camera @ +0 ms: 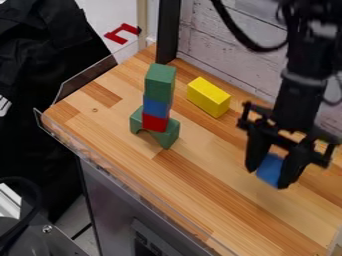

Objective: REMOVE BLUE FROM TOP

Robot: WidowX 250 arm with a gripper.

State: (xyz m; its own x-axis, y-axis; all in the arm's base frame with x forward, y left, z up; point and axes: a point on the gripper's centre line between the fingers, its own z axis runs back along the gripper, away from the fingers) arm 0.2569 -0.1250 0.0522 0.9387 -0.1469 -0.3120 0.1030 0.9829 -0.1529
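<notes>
At the right, low over the wooden table, my black gripper (pixel 268 175) is shut on a blue block (pixel 270 169), one finger on each side of it. The block is held clear of the wood. Left of the gripper and well apart from it stands a tower: a green arch block (pixel 170 136) at the base, a red block (pixel 155 123) and a second blue block (pixel 157 107) above it, and a green block (pixel 159 82) uppermost.
A yellow block (pixel 209 97) lies right of the tower, near the back wall. The wooden table (pixel 120 130) has a clear plastic rim along its left and front edges. A black post (pixel 167 30) rises at the back corner.
</notes>
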